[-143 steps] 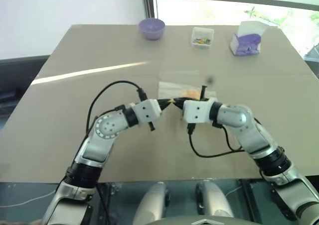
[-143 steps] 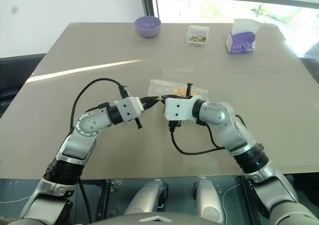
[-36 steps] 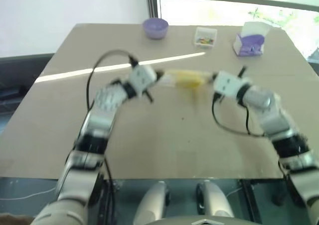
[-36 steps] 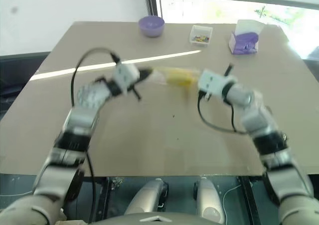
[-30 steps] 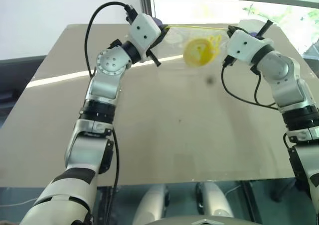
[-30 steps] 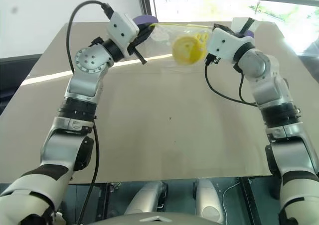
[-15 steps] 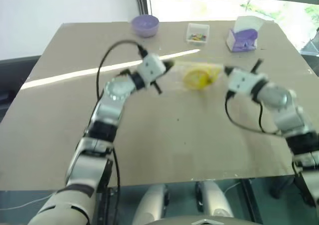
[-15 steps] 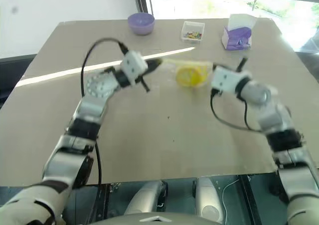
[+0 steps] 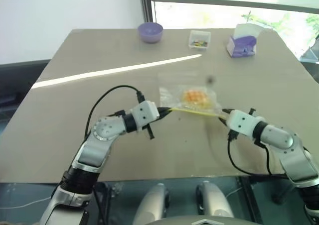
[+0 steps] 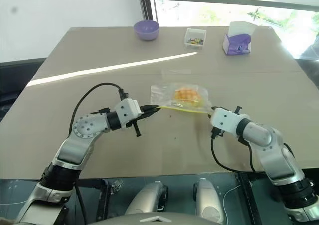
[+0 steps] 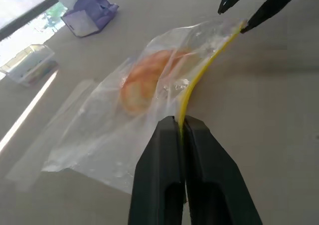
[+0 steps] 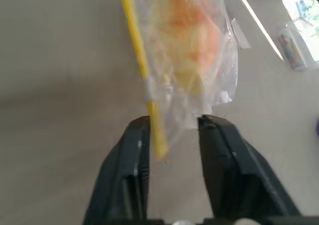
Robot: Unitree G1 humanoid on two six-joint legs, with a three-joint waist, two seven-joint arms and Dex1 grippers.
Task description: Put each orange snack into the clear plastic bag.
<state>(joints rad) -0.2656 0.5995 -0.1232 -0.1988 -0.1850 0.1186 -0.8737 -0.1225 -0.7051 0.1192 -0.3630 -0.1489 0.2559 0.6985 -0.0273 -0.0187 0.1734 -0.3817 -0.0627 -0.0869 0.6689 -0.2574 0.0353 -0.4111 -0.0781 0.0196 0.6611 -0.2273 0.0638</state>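
A: Start with the left eye view. Where is the bag?

B: The clear plastic bag (image 9: 188, 98) lies on the table (image 9: 75, 85) with one edge held up, about mid-table and a little toward the near edge. The orange snack (image 9: 192, 95) is inside it, and the yellow seal strip (image 9: 197, 113) runs along the bag's near edge. At the far edge stand a purple bowl (image 9: 150, 31), a small clear box (image 9: 199, 39) and a purple tissue box (image 9: 242, 45), well apart from the bag.

A: And the arms there?

B: The left gripper (image 9: 166, 109) meets the left end of the strip. The right gripper (image 9: 223, 113) sits at the strip's right end.

A: Does the right eye view add anything?

B: Same layout: bag and bun lying between the two grippers, both of them low over the table.

A: Left wrist view?

B: The left gripper's black fingers (image 11: 162, 158) are pressed together, pinching the yellow strip where it reaches them. The bun shows through the crinkled plastic just beyond. Across the bag the other gripper's two finger tips stand apart, one touching the strip's far end.

A: Right wrist view?

B: The right gripper's fingers (image 12: 137, 150) stand apart. The end of the yellow strip lies in the gap, close to one finger, and nothing is clamped. The bag with the bun stretches away from them on the table.
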